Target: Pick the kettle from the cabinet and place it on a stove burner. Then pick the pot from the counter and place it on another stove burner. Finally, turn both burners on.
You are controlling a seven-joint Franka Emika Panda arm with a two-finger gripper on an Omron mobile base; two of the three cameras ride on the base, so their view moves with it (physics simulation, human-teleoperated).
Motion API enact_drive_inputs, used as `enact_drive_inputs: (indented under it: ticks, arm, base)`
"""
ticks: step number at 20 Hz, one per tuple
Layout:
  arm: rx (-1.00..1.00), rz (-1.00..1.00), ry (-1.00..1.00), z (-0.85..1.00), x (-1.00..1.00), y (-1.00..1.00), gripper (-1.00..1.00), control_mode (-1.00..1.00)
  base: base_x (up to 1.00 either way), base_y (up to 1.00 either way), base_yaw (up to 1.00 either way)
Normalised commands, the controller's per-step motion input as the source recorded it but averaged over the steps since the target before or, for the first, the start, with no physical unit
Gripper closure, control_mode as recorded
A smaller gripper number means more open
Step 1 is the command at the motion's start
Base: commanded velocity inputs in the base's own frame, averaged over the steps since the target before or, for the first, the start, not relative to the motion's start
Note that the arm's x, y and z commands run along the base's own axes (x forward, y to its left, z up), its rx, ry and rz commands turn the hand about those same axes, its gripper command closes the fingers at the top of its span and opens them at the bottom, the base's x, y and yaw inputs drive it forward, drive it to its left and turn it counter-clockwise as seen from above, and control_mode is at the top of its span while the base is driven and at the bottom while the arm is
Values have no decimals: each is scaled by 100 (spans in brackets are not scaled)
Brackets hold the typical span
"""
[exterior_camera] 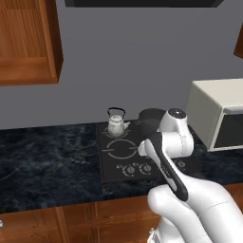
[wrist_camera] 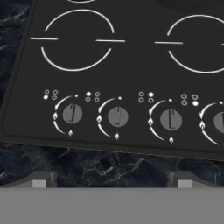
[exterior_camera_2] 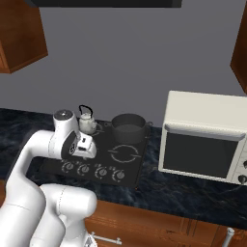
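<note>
Status: kettle [exterior_camera_2: 87, 122] stands on the rear left burner and pot [exterior_camera_2: 129, 127] on the rear right burner of the cooktop [exterior_camera_2: 72, 159], so I judge both placements done and only the knob step left.

Pincer [wrist_camera: 111, 183] hangs over the front edge of the cooktop, above the strip of worktop [exterior_camera: 47, 161], with its jaws fully apart and nothing between them. Its two tips [wrist_camera: 39, 180] sit at the bottom of the hand view, facing the knob row.

Risks, as I judge them:
1. Wrong knob. The knobs look alike, and only the small dot marks beside each one tell which burner it serves. Turning a front-burner knob would heat an empty ring.
2. Poor grip. The knobs are small and flat; jaws closing off-centre could slip off without turning anything.
3. Collision. The arm reaches over the cooktop near the kettle; a wide swing could tip it.

Count:
- kettle: one
- pot: one
- knobs [wrist_camera: 72, 114] in the hand view: four, the rightmost cut by the edge
- front burner rings [wrist_camera: 77, 40] in the hand view: two
- microwave [exterior_camera_2: 205, 140]: one
</note>
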Motion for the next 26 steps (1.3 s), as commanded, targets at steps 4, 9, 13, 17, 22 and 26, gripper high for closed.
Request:
enact_drive_inputs:
  ticks: [4,9,13,17,22,26]
  arm:
    - [0,0,1,-17,15,-2,-100,-100]
    - [0,0,0,-20,13,-2,-100,-100]
    - [0,0,0,-19,4,0,-100,-100]
    - [0,0,1,-18,10,0,-100,-100]
    - [0,0,2,-17,15,0,-100,-100]
    - [0,0,2,-16,18,0,-100,-100]
  base:
    - [0,0,0]
    - [0,0,0]
    - [0,0,0]
    - [0,0,0]
    - [0,0,0]
    - [0,0,0]
